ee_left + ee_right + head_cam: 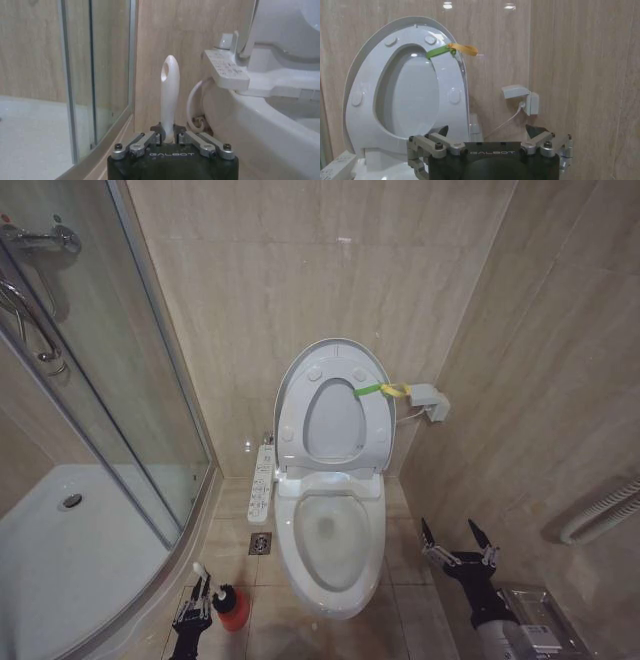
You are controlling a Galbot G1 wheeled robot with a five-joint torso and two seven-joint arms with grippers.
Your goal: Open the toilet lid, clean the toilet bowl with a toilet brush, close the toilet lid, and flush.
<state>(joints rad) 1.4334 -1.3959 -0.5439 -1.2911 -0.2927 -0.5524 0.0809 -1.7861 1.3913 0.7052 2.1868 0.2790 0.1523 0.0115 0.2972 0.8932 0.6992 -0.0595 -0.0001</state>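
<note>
White toilet lid (334,360) upright — yellow-green strap (381,389) attached.

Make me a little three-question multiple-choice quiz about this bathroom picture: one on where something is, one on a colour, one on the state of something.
1. Where does the red cup holder stand?
A. on the floor to the left of the toilet bowl
B. on the shower tray
C. on the wall socket

2. What colour is the toilet brush handle?
A. black
B. white
C. blue

3. How is the toilet lid?
A. shut flat
B. taken off
C. raised upright against the wall

Answers: 1 A, the head view shows it on the tiles there. 2 B, the left gripper is closed on a white handle. 3 C, lid and seat stand up while the right gripper waits open beside the bowl.
</note>
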